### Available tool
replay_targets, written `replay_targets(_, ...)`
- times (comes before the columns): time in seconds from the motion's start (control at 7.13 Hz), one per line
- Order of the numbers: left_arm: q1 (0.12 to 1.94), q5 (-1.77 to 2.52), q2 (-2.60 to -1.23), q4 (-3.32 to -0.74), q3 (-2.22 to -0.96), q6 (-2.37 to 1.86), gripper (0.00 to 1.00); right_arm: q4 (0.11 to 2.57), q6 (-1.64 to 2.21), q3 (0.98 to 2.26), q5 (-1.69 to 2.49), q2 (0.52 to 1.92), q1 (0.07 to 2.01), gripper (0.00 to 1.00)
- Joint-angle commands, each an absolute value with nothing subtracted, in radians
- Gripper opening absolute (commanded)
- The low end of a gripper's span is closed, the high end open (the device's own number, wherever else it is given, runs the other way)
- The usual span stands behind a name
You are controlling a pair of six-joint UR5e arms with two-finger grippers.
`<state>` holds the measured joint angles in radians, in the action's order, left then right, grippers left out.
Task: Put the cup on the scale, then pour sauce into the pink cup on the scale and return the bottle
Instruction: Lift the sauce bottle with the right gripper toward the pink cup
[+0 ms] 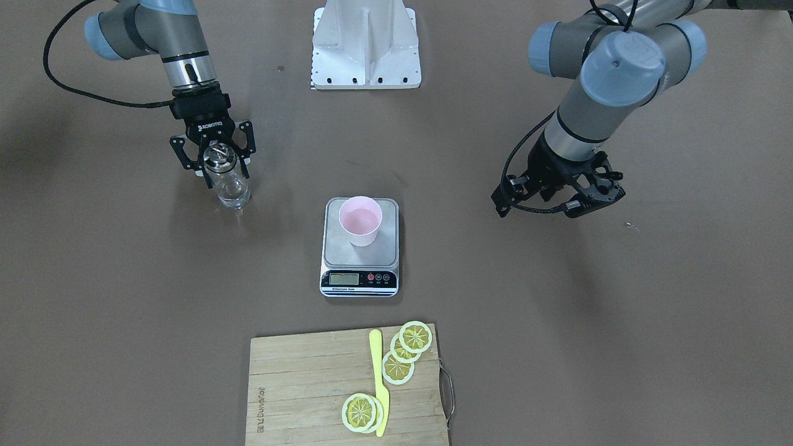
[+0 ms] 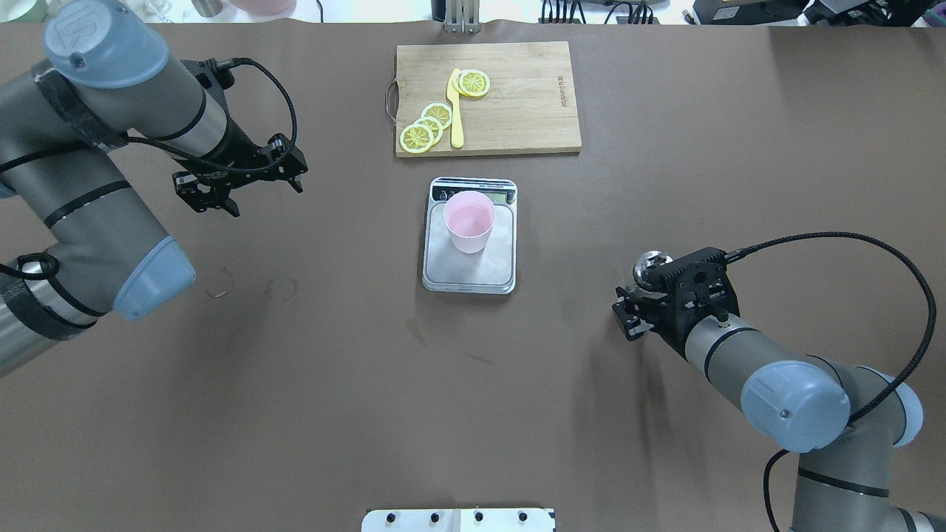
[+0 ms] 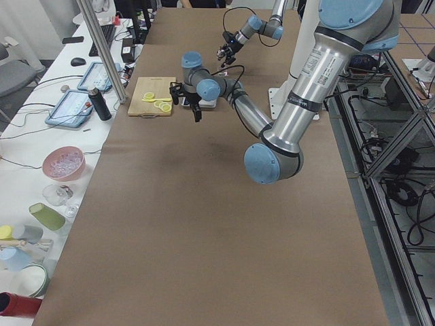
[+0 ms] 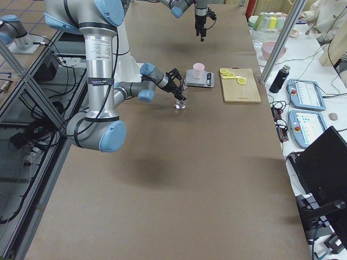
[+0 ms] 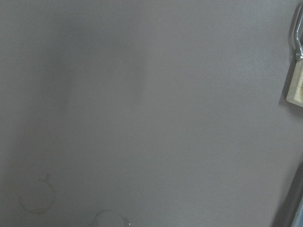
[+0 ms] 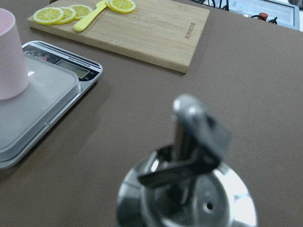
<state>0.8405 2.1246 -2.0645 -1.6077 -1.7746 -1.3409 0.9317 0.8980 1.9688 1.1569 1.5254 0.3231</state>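
The pale pink cup [image 1: 360, 220] stands upright on the steel platform of the scale [image 1: 359, 260] at the table's middle. Both also show in the overhead view, cup [image 2: 469, 222] on scale [image 2: 473, 273]. The clear glass bottle [image 1: 229, 189] with its metal spout cap [image 2: 650, 266] stands upright on the table, apart from the scale. My right gripper [image 1: 220, 162] is open, its fingers spread on either side of the bottle's neck. The right wrist view shows the cap [image 6: 189, 189] close up. My left gripper [image 2: 251, 188] is open and empty above bare table.
A wooden cutting board [image 2: 517, 96] with lemon slices [image 2: 425, 129] and a yellow knife [image 2: 456, 111] lies beyond the scale. The white robot base [image 1: 365, 43] is at the near edge. Faint stain rings [image 2: 251, 284] mark the table.
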Motion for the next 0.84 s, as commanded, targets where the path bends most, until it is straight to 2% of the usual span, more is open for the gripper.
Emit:
replay_targets(0.0,0.842,2.125,-2.065,-1.608,-1.776,-1.341,0.98,0.978,0.827,2.027,1.324,1.499,0.45,0.0)
replay_targets(0.14,0.842,2.126,-2.065,-1.608,-1.778,-1.341,0.98,1.076,0.796,2.075,1.328,1.488,0.466,0.0)
replay_targets(0.42,0.889,2.138,-2.06,-1.606,-1.787,-1.278,0.98,1.335,0.671,2.083,1.271,1.318,0.483,0.0)
replay_targets(0.7,0.975,2.135,-2.025,-1.574,-1.786,-1.055,0.98,1.501,0.481,2.082,1.156,1.225,0.466,0.0)
